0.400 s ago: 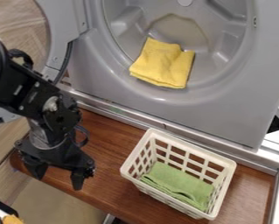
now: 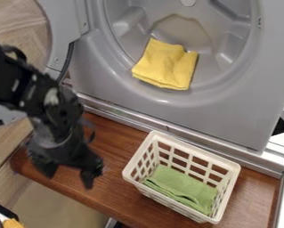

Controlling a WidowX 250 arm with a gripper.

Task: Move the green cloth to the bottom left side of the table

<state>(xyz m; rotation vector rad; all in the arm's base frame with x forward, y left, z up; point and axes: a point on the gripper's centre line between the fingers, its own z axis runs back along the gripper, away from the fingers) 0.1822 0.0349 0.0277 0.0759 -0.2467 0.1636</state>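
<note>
Transfer is at the start stage. The green cloth (image 2: 180, 187) lies inside the basket (image 2: 198, 150), ungrasped. The gripper (image 2: 67, 173) is empty, jaws open. Remaining: grasp, lift out, place at the table's (image 2: 111, 192) bottom left.

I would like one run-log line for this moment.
gripper: open, empty, by table's left end | green cloth: inside white basket | yellow cloth: in machine's opening

One basket (image 2: 194, 148) is counted (white, tallied once). Two cloths are logged: one green cloth (image 2: 182, 187) inside the basket, one yellow cloth (image 2: 166, 64) beyond it. Also tallied: one grey machine (image 2: 168, 109) behind the basket, one table (image 2: 117, 189) under it, one gripper (image 2: 66, 176) beside it.
</note>
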